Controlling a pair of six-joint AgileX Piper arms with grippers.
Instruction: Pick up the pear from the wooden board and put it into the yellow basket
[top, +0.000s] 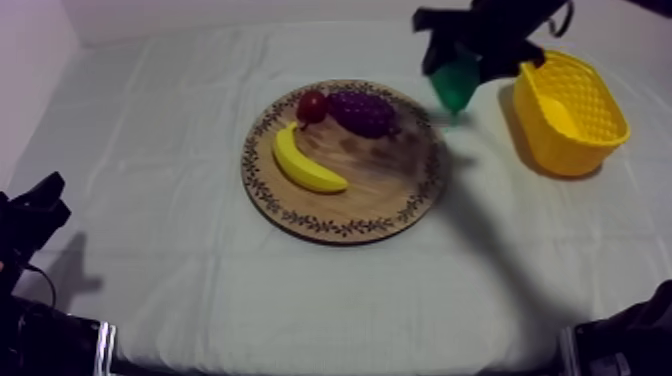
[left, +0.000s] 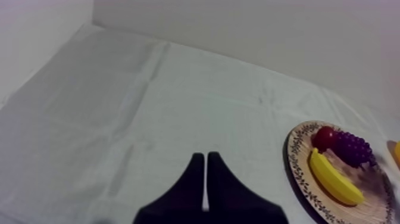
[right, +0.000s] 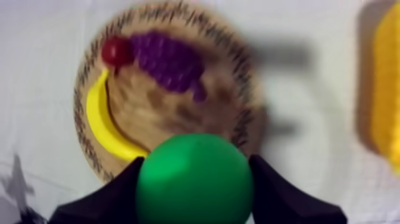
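My right gripper (top: 458, 78) hangs in the air between the round wooden board (top: 400, 190) and the yellow basket (top: 570, 112), shut on the green pear (top: 456, 84). From the right wrist the pear (right: 194, 179) sits large between the black fingers (right: 113, 199), high above the board (right: 232, 95) edge, with the basket (right: 387, 89) off to one side. My left gripper (top: 45, 200) rests low at the table's left; its fingers (left: 193, 184) lie together as a narrow wedge, shut on nothing.
On the board lie a banana (top: 305, 165), a bunch of purple grapes (top: 362, 112) and a small red fruit (top: 311, 105). The left wrist view shows the same fruit: banana (left: 334, 179), grapes (left: 354, 149), red fruit (left: 324, 137). White cloth covers the table.
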